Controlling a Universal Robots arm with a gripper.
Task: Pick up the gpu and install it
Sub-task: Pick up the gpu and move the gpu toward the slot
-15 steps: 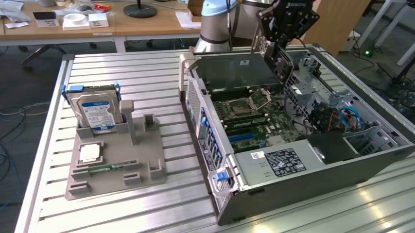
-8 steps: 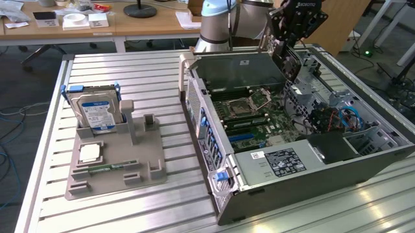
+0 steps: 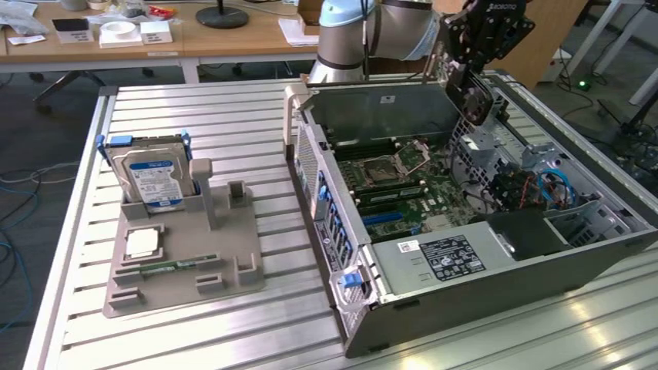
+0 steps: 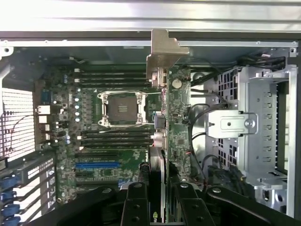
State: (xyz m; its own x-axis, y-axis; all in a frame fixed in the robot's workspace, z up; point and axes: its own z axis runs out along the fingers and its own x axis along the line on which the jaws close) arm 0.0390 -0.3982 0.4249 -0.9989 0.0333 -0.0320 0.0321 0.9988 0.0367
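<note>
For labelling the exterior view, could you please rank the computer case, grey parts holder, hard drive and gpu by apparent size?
1. computer case
2. grey parts holder
3. hard drive and gpu: unranked, since the gpu is farther off and partly edge-on.

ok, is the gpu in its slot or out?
Out. The gpu is held edge-on in the gripper, above the open case, clear of the motherboard.

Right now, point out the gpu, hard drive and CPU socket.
gpu (image 4: 163, 55): wrist view, silver end bracket.
hard drive (image 3: 154, 183): exterior view, blue label.
CPU socket (image 4: 121, 108): wrist view, socket centre.
</note>
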